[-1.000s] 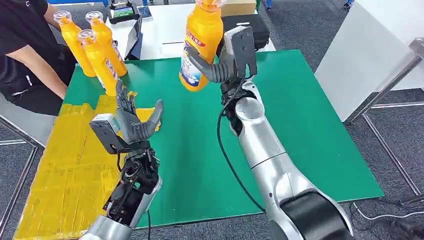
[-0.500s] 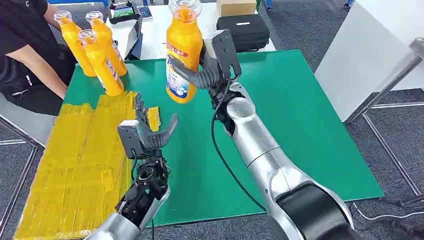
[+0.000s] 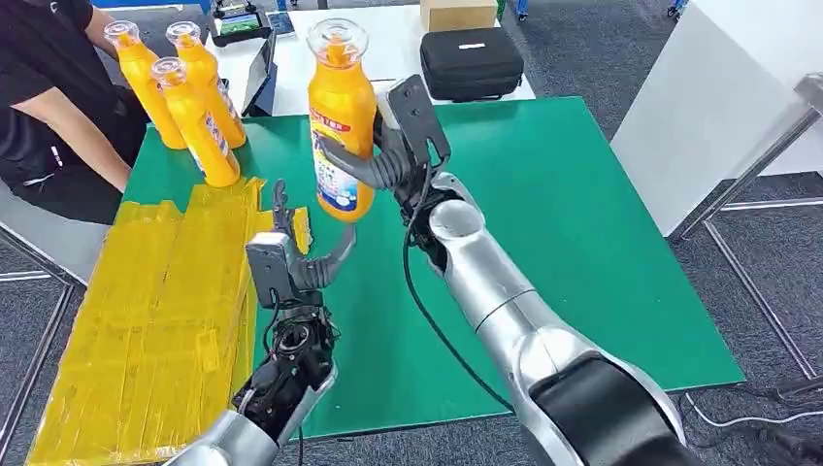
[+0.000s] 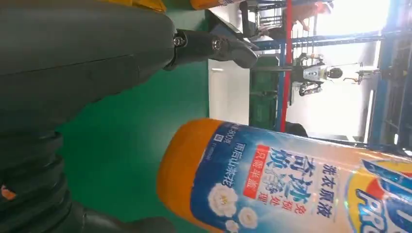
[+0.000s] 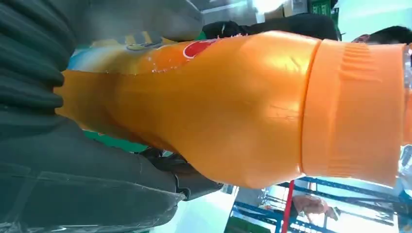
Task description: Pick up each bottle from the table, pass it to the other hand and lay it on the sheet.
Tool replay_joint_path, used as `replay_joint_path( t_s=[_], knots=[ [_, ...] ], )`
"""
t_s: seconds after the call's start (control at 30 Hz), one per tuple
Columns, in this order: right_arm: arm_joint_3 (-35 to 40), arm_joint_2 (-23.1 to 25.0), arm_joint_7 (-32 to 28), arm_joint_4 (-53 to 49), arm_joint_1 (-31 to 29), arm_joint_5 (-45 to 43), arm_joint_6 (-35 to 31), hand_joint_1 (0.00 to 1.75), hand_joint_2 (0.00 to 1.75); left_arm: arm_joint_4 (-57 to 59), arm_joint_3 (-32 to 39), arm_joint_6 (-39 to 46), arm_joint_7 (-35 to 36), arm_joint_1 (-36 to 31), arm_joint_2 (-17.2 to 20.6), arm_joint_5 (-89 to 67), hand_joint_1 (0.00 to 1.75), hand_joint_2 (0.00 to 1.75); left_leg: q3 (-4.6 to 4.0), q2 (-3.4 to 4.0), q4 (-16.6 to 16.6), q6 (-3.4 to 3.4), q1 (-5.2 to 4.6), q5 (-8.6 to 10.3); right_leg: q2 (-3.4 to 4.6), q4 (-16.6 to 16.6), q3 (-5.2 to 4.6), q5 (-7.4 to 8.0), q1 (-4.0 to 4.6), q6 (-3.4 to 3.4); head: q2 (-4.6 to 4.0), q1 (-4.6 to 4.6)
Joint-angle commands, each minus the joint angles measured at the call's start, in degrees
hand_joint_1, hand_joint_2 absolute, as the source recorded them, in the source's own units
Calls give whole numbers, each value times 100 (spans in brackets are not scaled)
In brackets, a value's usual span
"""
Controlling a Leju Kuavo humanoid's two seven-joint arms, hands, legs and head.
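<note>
Right hand (image 3: 383, 160) grips bottle (image 3: 341, 121) upright above worktop (image 3: 582, 243); left hand (image 3: 296, 257), fingers apart, waits below. Early release = drop.

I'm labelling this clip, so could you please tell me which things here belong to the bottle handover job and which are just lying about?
Part of the job:
- orange plastic bottle with blue label, held upright by the right hand
- open left hand below it
- three orange bottles standing on the green table
- crinkled yellow sheet

Lying about:
- black zipped case
- brown cardboard box
</note>
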Motion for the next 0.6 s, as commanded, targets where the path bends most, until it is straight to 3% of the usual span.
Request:
replay_joint_path(
  t_s=[0.03, 0.2, 0.23, 0.37, 0.6],
  knots=[
    [138, -76, 9, 680, -390, -311, 126, 175, 175, 420, -165, -41, 15, -342, -33, 106, 0, 175, 13, 4, 3, -4, -2, -6, -8, 2, 15, -8, 0, 1, 0, 0],
    [112, -76, -16, 740, -420, -334, 166, 175, 175, 438, -190, -92, 15, -356, -31, 166, 0, 175, 45, 9, 11, -10, -5, -24, -19, 10, 50, -29, 0, 0, 0, -2],
    [93, -76, -27, 721, -419, -404, 221, 175, 175, 416, -193, -116, 15, -356, -23, 203, 0, 175, 13, 6, 1, -4, -2, -5, -6, 0, 15, -6, 0, 0, 0, 0],
    [179, -76, -6, 668, -421, -455, 274, 175, 175, 440, -227, -32, 15, -394, -16, 190, 0, 175, 23, 6, 9, -7, -3, -14, -13, 8, 27, -17, 1, 0, 0, 0],
    [1019, -76, 260, 523, -286, -1073, 275, 175, 175, 594, -323, 320, 15, -433, 8, -241, 0, 175, 18, 9, 3, -4, -3, -9, -5, 2, 19, -10, 0, 1, 0, 0]
  ],
)
